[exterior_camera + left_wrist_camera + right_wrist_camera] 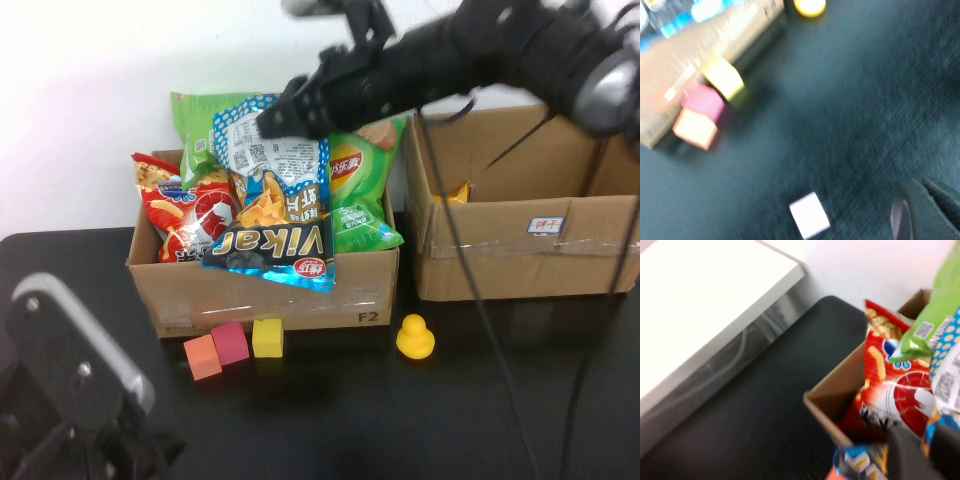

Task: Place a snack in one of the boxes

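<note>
1. The black tabletop [500, 400] is spreading out below both end effectors.
2. The right cardboard box [520, 260] is sitting open well to the right of the right end effector [272, 120], under that arm's rear part; something yellow is showing inside it, too hidden to name.
3. The left cardboard box [300, 290] is standing directly beneath the right end effector and is brimming with snack bags.
4. The right end effector is reaching over the left cardboard box. Its fingers [905, 452] are standing narrow, near the top edge of the blue-and-white snack bag [275, 215].
5. The left end effector [917, 212] is hovering well above the tabletop at the near left, fully closed and holding nothing.
6. The blue-and-white snack bag is resting on the other bags in the left box, its lower end draping over the box's front wall.
7. The green chip bag [360, 190] is leaning just to the right of the right end effector.
8. The red snack bag [185, 215] is lying below and to its left.
9. The orange cube [203, 357], pink cube [231, 343] and yellow cube [267, 338] are sitting in a row on the tabletop against the left box's front, beyond the left end effector.
10. The yellow duck [415, 338] is standing farther to the right of the cubes.
</note>
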Tool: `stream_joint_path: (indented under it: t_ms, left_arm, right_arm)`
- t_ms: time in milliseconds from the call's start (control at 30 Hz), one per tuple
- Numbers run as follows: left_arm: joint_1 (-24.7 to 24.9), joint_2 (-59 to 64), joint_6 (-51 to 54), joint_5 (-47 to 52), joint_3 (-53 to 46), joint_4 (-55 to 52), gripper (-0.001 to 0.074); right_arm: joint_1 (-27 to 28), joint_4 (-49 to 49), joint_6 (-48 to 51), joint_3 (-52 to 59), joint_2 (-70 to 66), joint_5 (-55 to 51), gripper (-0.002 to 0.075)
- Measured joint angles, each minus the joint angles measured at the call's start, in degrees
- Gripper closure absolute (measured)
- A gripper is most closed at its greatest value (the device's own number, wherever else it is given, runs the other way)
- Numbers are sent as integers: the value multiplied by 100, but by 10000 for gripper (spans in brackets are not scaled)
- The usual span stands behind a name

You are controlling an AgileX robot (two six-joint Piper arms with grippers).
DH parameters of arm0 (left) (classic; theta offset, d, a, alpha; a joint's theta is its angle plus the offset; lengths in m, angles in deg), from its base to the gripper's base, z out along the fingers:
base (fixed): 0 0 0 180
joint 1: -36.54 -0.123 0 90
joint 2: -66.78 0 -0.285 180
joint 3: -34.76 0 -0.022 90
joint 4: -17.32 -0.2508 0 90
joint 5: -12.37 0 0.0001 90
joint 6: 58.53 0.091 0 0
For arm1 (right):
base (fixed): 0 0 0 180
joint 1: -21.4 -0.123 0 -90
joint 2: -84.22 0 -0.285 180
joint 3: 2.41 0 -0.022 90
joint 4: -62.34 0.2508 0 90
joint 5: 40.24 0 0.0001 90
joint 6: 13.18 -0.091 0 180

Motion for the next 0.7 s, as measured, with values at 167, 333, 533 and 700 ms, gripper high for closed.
stream_joint_path:
  t_ms: [167, 333, 533, 700]
  left_arm:
    - [0, 0, -368, -836, 0, -522, 736]
    - [0, 0, -1049, -1341, 0, -1461, 736]
    - [0, 0, -2569, -1138, 0, -2887, 736]
    - [0, -218, -3409, -1032, -28, -3566, 736]
  right_arm:
    - [67, -1161, -342, 0, 769, -710, 702]
    - [67, -3578, -1404, 0, 1586, -1350, 717]
    - [79, -6108, -2308, 0, 2377, -2301, 718]
    - [79, -6925, -2784, 286, 3042, -2520, 718]
